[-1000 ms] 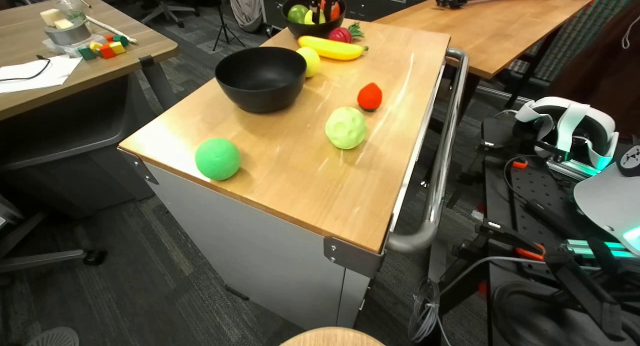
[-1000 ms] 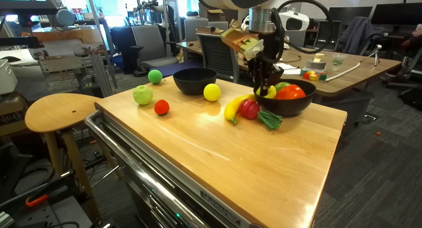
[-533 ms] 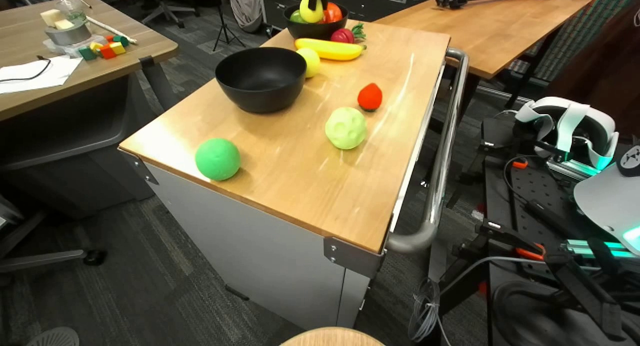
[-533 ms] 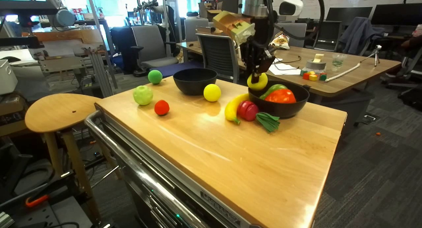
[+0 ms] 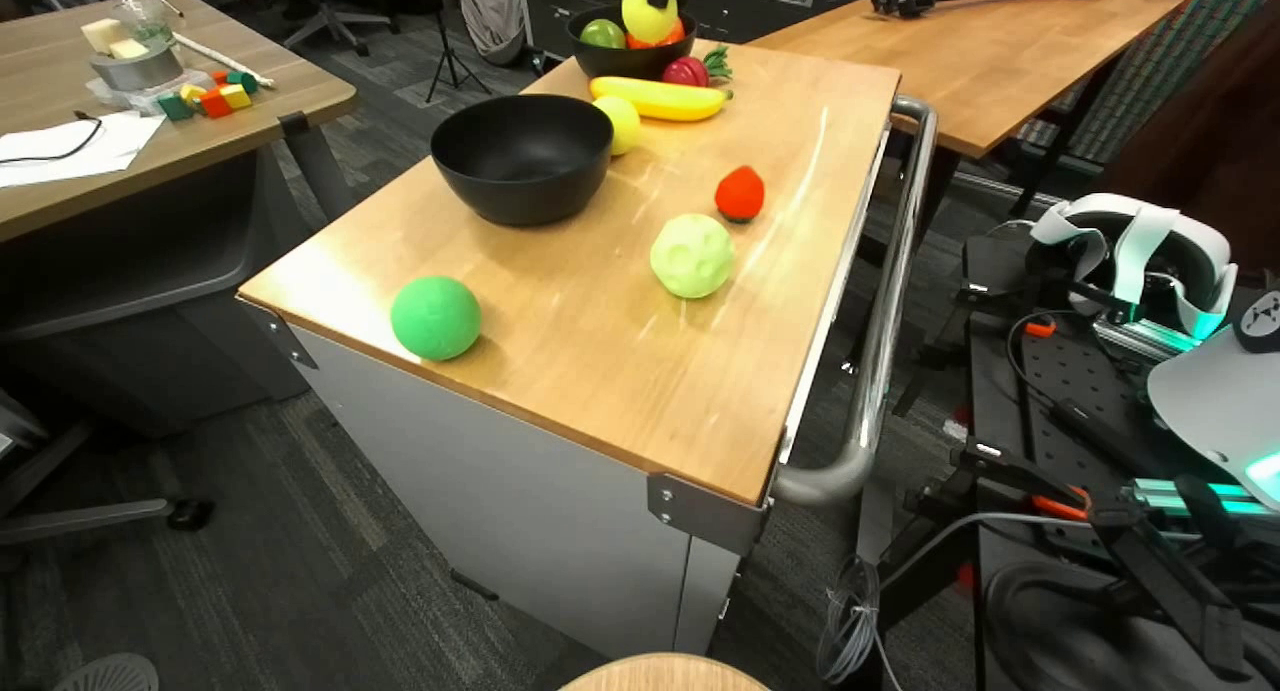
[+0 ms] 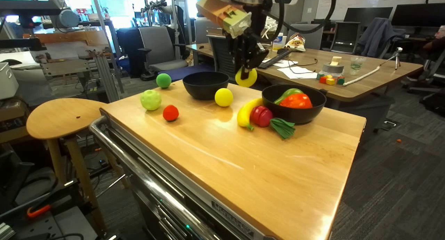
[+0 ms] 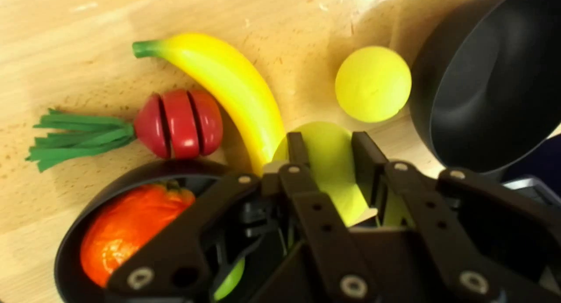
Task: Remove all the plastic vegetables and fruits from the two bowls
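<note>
While the gripper [image 7: 329, 143] has a yellow-green fruit [image 7: 331, 165] pinched midair, an orange-red toy [image 6: 296, 101] sits in a bowl [image 6: 295, 115]. Banana [image 6: 245, 114] is outside

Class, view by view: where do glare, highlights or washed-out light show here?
In both exterior views, glare pales patches of the tabletop; in an exterior view, the windows look washed out; in the wrist view, a bright highlight sits on the orange-red toy.

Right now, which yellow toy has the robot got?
The round yellow toy in the air, pinched between the jaws; the yellow ball and the banana lie on the tabletop.
</note>
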`<state>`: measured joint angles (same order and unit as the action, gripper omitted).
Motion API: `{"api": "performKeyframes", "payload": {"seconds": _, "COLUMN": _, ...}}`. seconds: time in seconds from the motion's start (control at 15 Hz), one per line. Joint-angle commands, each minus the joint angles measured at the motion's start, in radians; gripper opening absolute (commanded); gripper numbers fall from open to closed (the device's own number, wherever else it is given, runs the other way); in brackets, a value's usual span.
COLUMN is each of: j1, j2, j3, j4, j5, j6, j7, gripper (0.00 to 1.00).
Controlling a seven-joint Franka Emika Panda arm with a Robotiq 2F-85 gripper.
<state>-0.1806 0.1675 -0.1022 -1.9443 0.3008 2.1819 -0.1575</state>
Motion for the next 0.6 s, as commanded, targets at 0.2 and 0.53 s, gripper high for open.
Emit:
{"api": "performKeyframes", "payload": {"seconds": 0.2, "j1": 0.017, "j2": -0.041, "j3": 0.002, "j4": -0.139, "j5": -0.036, "j6": 0.022, "j7": -0.063, "gripper": 0.10}}
{"api": "performKeyframes", "payload": {"seconds": 0.53, "j1": 0.022, "j2": -0.032, "j3": 0.002, "j4": -0.168, "j5": -0.101, "j6": 0.024, "j7": -0.103, "gripper": 0.57}}
